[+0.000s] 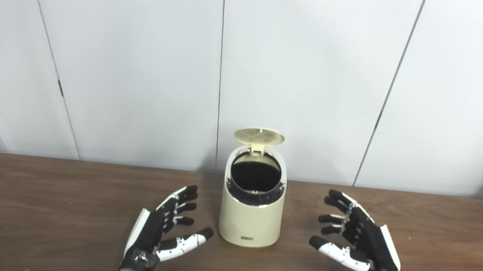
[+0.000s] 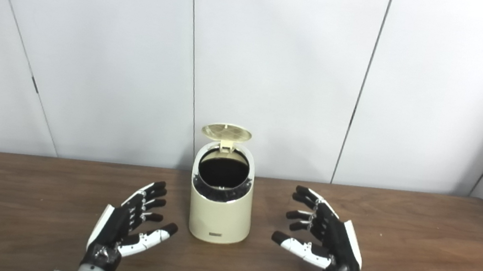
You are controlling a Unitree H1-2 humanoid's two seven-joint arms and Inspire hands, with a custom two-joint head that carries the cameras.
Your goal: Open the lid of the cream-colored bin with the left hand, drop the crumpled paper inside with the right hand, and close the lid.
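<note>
Hands empty; bin lid raised.

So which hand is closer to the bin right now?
The left hand: its thumb tip reaches almost to the base of the bin, while the right hand sits farther off to the other side. Both are open and touch nothing.

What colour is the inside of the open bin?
Black or very dark inside the cream bin; the left eye view shows it best.
</note>
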